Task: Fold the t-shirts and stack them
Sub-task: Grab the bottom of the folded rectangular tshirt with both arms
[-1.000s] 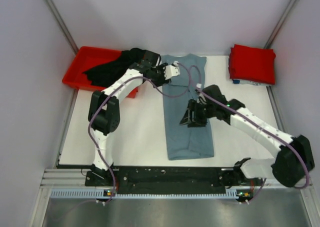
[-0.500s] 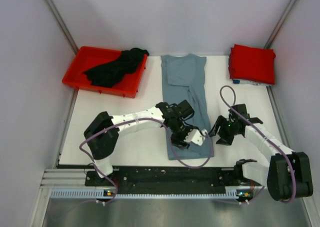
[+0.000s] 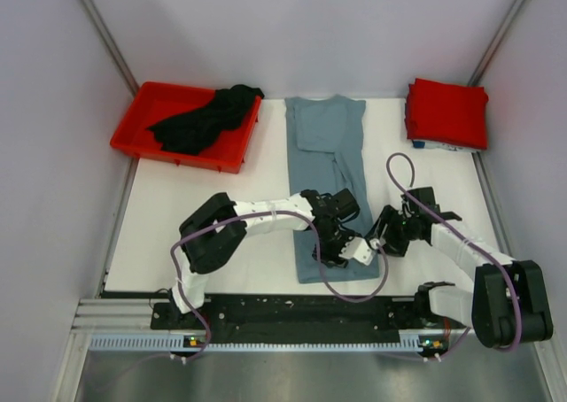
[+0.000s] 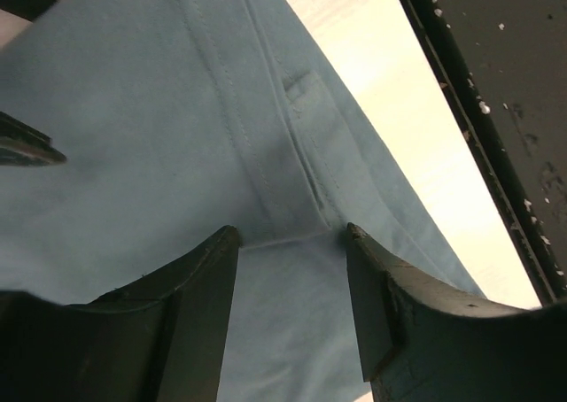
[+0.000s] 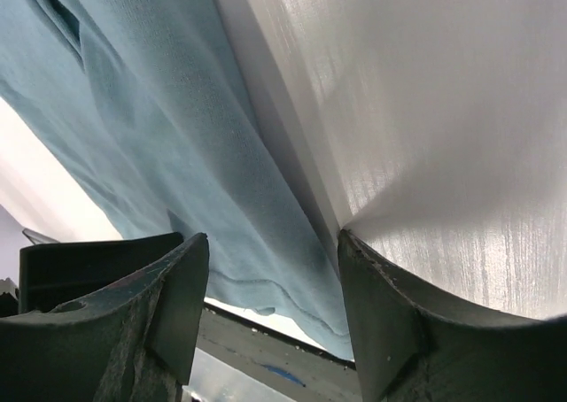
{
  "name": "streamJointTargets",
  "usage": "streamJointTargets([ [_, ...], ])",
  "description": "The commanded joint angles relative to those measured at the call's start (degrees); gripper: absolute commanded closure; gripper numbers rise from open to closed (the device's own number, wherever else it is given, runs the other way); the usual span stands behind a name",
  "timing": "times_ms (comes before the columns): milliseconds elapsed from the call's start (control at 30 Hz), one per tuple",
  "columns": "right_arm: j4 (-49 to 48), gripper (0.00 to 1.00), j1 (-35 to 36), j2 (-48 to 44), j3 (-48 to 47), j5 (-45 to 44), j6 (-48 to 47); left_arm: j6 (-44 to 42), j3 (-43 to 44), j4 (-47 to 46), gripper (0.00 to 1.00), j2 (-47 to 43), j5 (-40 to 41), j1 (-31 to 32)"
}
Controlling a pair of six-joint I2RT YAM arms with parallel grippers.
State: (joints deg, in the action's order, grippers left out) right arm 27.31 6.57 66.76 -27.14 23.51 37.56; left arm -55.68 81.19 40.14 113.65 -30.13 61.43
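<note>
You are bringing both arms back to the near hem of the grey shirt [image 3: 330, 145], lying flat on the tabletop [image 3: 257, 185], so a hem-to-collar fold is likely coming: the left gripper [image 4: 288, 234] is standing open astride the hem, the right gripper [image 5: 270, 243] waiting open at its right edge.

Back left corner: the red bin [image 3: 133, 138] with the black shirt [image 3: 208, 119] fills it.
Back right corner: the folded red shirt [image 3: 447, 112] blocks it.
Middle: the grey-blue shirt [image 3: 326, 145] lies flat, with room above it.
Near end of that shirt: tight. The left gripper [image 4: 291, 234] and right gripper [image 5: 273, 236] sit close, and the left arm [image 3: 266, 214] lies across.
Right side: bare table [image 3: 447, 176], room to pass.
</note>
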Motion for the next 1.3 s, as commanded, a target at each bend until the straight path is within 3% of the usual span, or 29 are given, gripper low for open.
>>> streamJointTargets([
  [0, -1.9, 0.4, -0.3, 0.3, 1.4, -0.9, -0.3, 0.4, 4.4, -0.3, 0.45, 1.0, -0.5, 0.4],
  [133, -2.1, 0.41, -0.3, 0.2, 1.6, -0.9, -0.4, 1.2, 5.2, 0.5, 0.49, 1.8, -1.2, 0.7],
  [233, -2.1, 0.41, -0.3, 0.4, 1.6, -0.7, -0.4, 1.1, 5.6, 1.1, 0.6, 2.0, -0.5, 0.9],
  [300, -2.2, 0.41, -0.4, 0.4, 1.6, -0.7, -0.5, 0.8, 5.4, 1.7, 0.72, 2.2, 0.2, 0.9],
  [400, -2.2, 0.41, -0.4, 0.5, 1.6, -0.6, -0.5, 0.5, 5.6, 2.7, 0.97, 2.0, 0.2, 0.9],
  [433, -2.3, 0.41, -0.3, 0.4, 1.6, -0.7, -0.5, 0.7, 5.9, 3.0, 1.0, 1.9, -0.2, 1.0],
  [700, -2.8, 0.41, -0.4, 1.6, 1.6, -0.7, -0.8, 5.8, 12.6, 10.4, 1.0, -3.9, -8.4, 1.1],
  [933, -3.0, 0.41, -0.4, 2.4, 1.5, -0.6, -1.3, 3.9, 6.9, 13.8, 1.0, -4.8, -9.8, 1.7],
  [1267, -2.4, 0.41, -0.4, 2.3, 1.4, -0.3, -1.6, 3.0, 2.1, 11.4, 1.0, -2.0, -10.5, 1.7],
])
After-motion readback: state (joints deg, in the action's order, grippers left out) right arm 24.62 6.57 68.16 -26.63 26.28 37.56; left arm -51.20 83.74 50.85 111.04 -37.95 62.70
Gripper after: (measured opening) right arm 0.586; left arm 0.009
